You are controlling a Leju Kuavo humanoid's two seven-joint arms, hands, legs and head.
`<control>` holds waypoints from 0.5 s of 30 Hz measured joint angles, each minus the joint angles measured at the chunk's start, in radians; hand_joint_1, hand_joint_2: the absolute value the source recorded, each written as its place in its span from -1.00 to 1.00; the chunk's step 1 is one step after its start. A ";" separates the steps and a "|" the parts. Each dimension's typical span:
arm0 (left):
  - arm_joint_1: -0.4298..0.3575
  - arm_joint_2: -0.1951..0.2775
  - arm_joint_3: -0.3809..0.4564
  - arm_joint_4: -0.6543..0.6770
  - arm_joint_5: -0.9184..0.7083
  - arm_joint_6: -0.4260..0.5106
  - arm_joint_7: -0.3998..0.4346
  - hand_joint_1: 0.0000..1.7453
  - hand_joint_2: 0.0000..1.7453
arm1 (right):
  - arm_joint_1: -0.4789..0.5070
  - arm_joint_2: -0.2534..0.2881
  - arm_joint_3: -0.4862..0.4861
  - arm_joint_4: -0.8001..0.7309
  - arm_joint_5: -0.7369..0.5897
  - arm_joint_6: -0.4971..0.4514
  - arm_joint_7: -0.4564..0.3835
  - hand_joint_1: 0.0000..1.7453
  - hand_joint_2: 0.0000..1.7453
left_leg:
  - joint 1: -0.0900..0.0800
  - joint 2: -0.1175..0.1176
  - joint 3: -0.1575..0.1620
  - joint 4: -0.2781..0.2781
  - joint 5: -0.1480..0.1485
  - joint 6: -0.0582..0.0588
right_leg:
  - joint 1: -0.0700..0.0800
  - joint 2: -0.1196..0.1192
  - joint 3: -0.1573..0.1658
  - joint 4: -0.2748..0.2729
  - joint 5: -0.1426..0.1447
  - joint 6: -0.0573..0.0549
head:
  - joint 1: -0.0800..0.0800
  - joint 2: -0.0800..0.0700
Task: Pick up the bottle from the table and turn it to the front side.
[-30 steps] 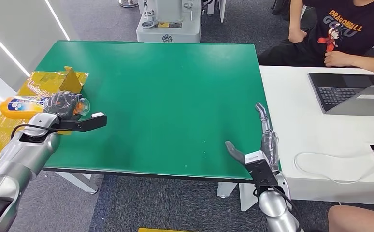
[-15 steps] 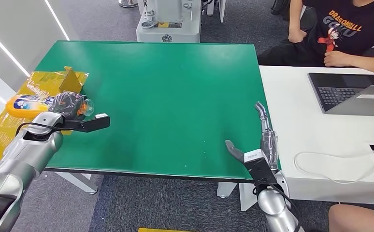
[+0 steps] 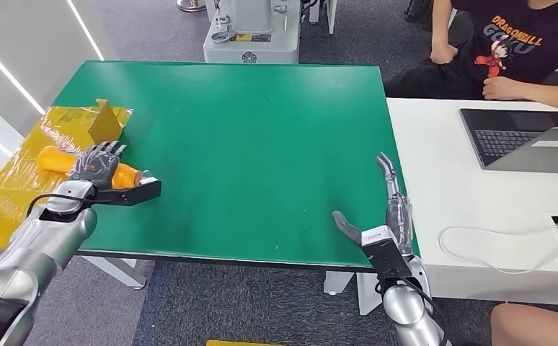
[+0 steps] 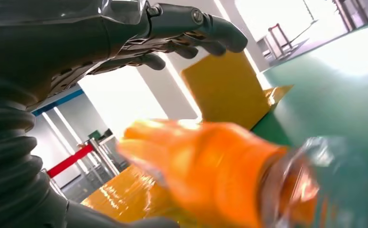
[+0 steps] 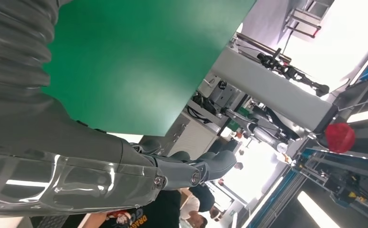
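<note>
While the left hand (image 3: 97, 163) has let go of the bottle (image 3: 58, 159), only plain orange shows, so I'd guess turning's unfinished; right hand (image 3: 389, 213) open, empty.

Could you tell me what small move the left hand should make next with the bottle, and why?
Probably draw the open hand back from the bottle. The left hand has let go of the orange bottle lying sideways at the table's left edge, with only plain orange showing in the head view and no label facing up, so the front side likely isn't presented yet.

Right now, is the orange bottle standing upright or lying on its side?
Lying on its side. The orange bottle stretches flat across the yellow wrapped sheet, under the left hand.
</note>
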 joint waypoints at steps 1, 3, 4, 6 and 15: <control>0.007 0.001 0.005 0.001 0.002 0.000 0.004 -1.00 1.00 | 0.000 0.000 0.001 -0.001 0.000 0.003 0.000 -1.00 1.00 | 0.000 0.000 0.000 0.000 0.000 0.000 | 0.000 0.000 0.000 0.000 0.000 0.000 | 0.000 0.000; 0.024 0.006 0.014 0.004 0.006 0.004 0.009 -1.00 1.00 | 0.000 -0.001 0.002 -0.002 0.000 0.007 0.002 -1.00 1.00 | 0.000 0.000 0.000 0.000 0.000 0.000 | 0.000 0.000 0.000 0.000 0.000 0.000 | 0.000 0.000; 0.033 0.009 0.018 0.004 0.007 0.006 0.011 -1.00 1.00 | 0.000 -0.001 0.002 -0.002 -0.001 0.008 0.002 -1.00 1.00 | 0.000 0.000 0.000 0.000 0.000 0.000 | 0.000 0.000 0.000 0.000 0.000 0.000 | 0.000 0.000; 0.050 0.014 0.026 0.006 0.009 0.012 0.015 -1.00 1.00 | 0.000 -0.001 0.004 -0.002 -0.002 0.009 0.004 -1.00 1.00 | 0.000 0.000 0.000 0.000 0.000 0.000 | 0.000 0.000 0.000 0.000 0.000 0.000 | 0.000 0.000; 0.078 0.018 0.040 0.006 0.004 0.029 0.018 -1.00 1.00 | 0.000 -0.001 0.007 -0.002 -0.003 0.013 0.004 -1.00 1.00 | 0.000 0.000 0.000 0.000 0.000 0.000 | 0.000 0.000 0.000 0.000 0.000 0.000 | 0.000 0.000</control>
